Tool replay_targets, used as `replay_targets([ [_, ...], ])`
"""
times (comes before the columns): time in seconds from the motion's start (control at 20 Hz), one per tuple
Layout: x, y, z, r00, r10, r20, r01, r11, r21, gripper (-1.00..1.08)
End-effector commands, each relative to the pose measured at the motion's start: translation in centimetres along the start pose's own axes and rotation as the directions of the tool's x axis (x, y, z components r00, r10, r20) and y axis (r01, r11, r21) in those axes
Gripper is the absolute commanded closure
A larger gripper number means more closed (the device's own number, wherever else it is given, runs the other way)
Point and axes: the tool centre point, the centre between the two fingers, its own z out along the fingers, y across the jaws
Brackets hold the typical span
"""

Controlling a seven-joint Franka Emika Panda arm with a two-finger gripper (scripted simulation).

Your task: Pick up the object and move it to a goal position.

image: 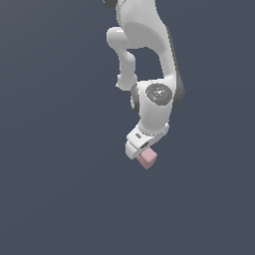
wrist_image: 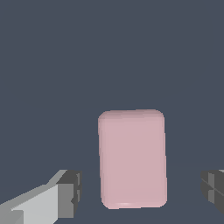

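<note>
Its gripper (wrist_image: 139, 192) spread wide with a fingertip (wrist_image: 70, 192) on either side of the pink cube (wrist_image: 132, 158), the arm should centre itself before closing evenly.

You see only plain dark slate-blue surface (image: 55, 199) beyond task items. It fills exterior view edge to edge: flat, matte, uniform in tone. No markings, seams or texture show on it for you. Same surface (wrist_image: 109, 52) fills wrist view background, same even colour. You cannot tell whether it is floor or tabletop; no edge shows in either view.
</note>
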Motion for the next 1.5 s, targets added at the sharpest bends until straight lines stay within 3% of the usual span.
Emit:
replay_targets([
  [0.0,0.3,0.0,0.1,1.000,-0.027,-0.002,0.027,1.000,-0.002,-0.92],
  [0.4,0.3,0.0,0.6,0.999,-0.035,-0.002,0.035,0.999,-0.002,-0.92],
  [1.1,0.4,0.0,5.2,0.999,-0.041,-0.002,0.041,0.999,-0.003,-0.92],
  [1.15,0.4,0.0,5.2,0.999,-0.041,-0.002,0.041,0.999,-0.003,1.08],
  [1.45,0.4,0.0,5.2,0.999,-0.041,-0.002,0.041,0.999,-0.003,1.08],
])
